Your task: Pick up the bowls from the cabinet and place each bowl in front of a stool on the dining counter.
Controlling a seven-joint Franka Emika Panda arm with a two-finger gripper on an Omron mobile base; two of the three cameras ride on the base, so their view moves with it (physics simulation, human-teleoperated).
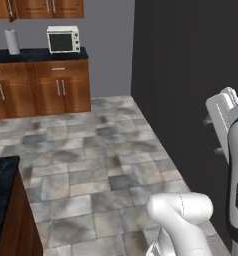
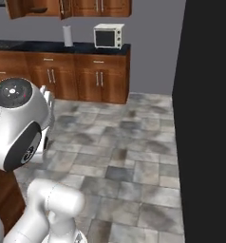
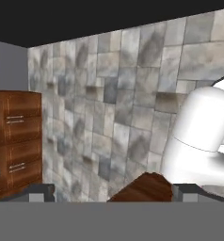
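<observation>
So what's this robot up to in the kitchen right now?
It is between steps. The white arm's gripper is open and holds nothing, pointing out over the grey tiled floor. A corner of the dining counter, with its black top and wooden side, sits at the left. Across the room stands the wall counter carrying a toaster oven and a paper towel roll. Above it a wall cabinet stands open, with something dark on its shelf, possibly a bowl, too small to be sure.
</observation>
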